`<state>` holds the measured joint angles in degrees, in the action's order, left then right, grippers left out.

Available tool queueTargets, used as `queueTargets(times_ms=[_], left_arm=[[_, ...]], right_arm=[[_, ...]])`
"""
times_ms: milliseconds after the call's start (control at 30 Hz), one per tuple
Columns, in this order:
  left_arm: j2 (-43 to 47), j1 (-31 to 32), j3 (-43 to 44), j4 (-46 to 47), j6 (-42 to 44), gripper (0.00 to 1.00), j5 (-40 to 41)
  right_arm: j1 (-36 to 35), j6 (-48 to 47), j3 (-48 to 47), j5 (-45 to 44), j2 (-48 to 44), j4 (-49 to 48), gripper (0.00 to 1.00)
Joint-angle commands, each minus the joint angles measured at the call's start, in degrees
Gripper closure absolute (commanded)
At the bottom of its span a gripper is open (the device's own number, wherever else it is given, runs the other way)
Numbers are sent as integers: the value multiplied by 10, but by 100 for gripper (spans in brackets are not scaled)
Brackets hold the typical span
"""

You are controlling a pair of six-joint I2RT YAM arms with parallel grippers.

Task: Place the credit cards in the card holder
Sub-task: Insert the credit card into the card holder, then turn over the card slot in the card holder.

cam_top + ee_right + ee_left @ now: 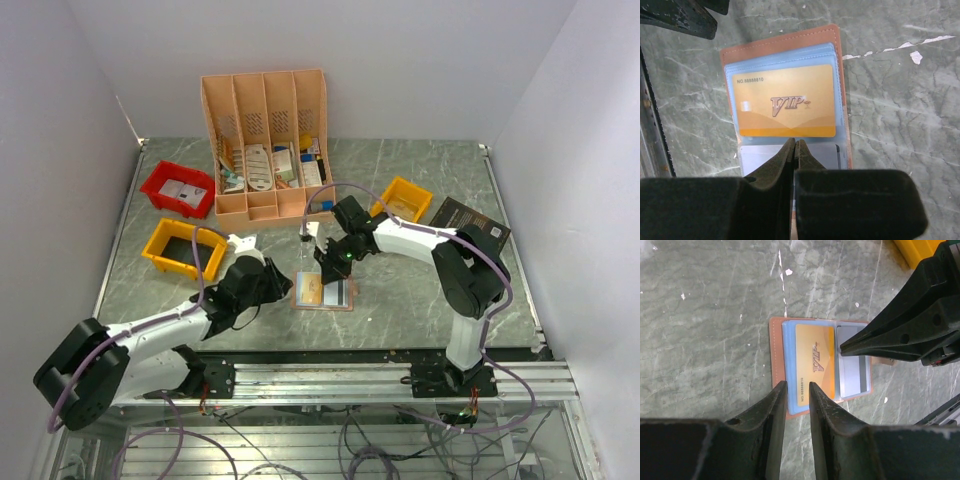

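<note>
You see the table (420, 290) from high behind; both wrist cameras look down closely at the card holder (774, 350).

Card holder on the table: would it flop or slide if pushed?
Probably floppy: the card holder is thin, with layered clear pockets. It likely slides easily on the smooth table. The gold card in it looks stiff.

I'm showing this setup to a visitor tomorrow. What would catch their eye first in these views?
The gold VIP card stands out most, bright against the pale blue pockets of the open tan card holder mid-table. Both grippers crowd it: the right gripper is shut with its tips at the card's edge, and the left gripper has its jaws slightly apart at the holder's edge. A tall peach desk organiser stands at the back.
</note>
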<state>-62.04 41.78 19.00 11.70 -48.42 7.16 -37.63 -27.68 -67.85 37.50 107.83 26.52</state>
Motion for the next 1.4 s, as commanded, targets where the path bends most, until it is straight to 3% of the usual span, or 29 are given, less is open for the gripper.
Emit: queueTargets(times_ms=[0, 933, 1200, 1367], left_arm=[[-13, -7, -6, 46, -2, 65, -22], [-64, -23, -30, 131, -24, 62, -62], [-49, -24, -21, 65, -5, 85, -32], [-64, -24, -21, 89, -1, 91, -56]], right_arm=[[1, -13, -22, -7, 18, 16, 100], [-2, 17, -33, 6, 55, 2, 100], [-2, 15, -37, 6, 68, 9, 100], [-2, 16, -40, 5, 71, 12, 100]])
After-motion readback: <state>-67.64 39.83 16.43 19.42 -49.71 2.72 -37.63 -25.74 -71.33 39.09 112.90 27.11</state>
